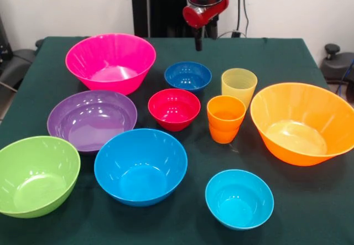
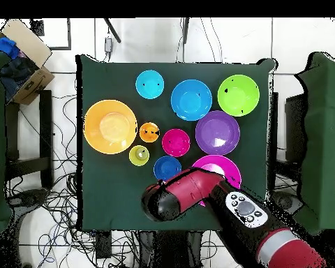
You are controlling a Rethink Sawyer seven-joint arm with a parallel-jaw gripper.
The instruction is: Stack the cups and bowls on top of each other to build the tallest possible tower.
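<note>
All bowls stand apart on the green table, none nested. In the front view the large pink bowl (image 1: 110,62) is at the far left, with the purple (image 1: 91,120), lime green (image 1: 36,176) and sky blue (image 1: 141,166) bowls nearer. The small red (image 1: 174,108) and dark blue (image 1: 188,76) bowls sit mid-table, the cyan bowl near the front edge. The large orange bowl (image 1: 301,124) is at the right. The pale yellow cup (image 1: 239,87) and orange cup (image 1: 225,118) stand upright side by side. My gripper (image 1: 199,41) hangs at the far edge, above and behind the dark blue bowl, empty.
In the overhead view my red arm (image 2: 198,192) covers part of the pink bowl (image 2: 222,166) and hides the gripper. The table's edge (image 2: 79,174) has chairs and cables beyond it. A cardboard box (image 2: 20,59) sits off the table.
</note>
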